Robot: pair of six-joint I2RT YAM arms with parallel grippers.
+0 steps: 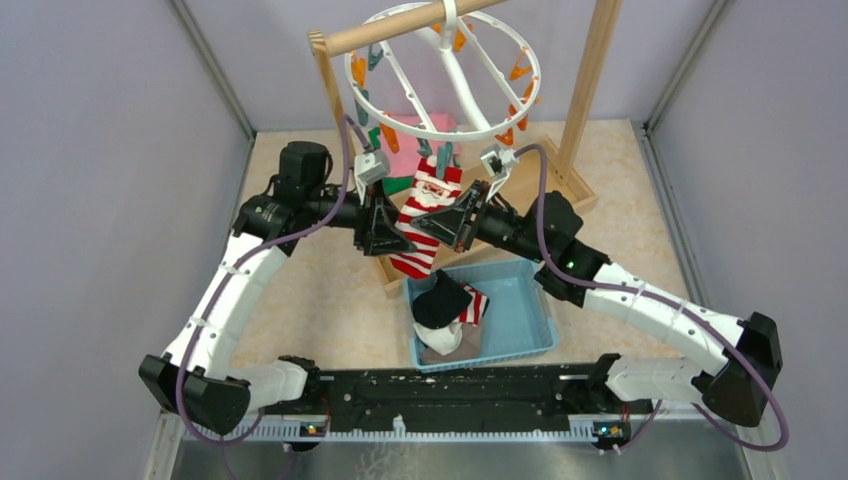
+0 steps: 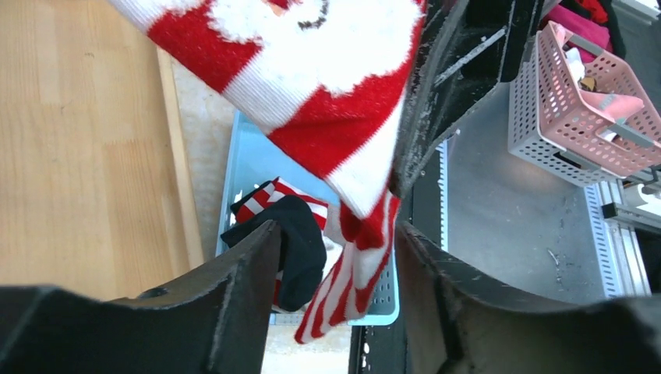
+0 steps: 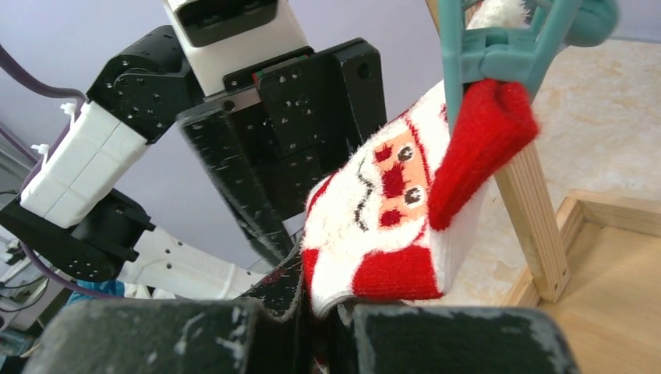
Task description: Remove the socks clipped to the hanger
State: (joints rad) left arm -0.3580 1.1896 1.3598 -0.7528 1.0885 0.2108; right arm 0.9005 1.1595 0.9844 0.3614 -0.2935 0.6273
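The white ring hanger (image 1: 366,100) hangs by its hook from the wooden rod. A grey-green clip (image 3: 499,47) on it pinches the red cuff of a Santa sock (image 1: 428,215) with red and white stripes. My right gripper (image 1: 452,222) is shut on the sock's middle, seen in the right wrist view (image 3: 331,312) below the Santa face (image 3: 390,187). My left gripper (image 1: 385,228) is open just left of the sock. In the left wrist view its fingers (image 2: 335,234) stand apart, with the striped sock end (image 2: 355,257) hanging between and beyond them.
A blue basket (image 1: 525,305) below the sock holds a black sock (image 1: 440,300) and a striped one. The wooden stand's posts (image 1: 590,80) and base tray (image 1: 545,185) flank the hanger. A pink basket (image 2: 577,117) stands off to one side.
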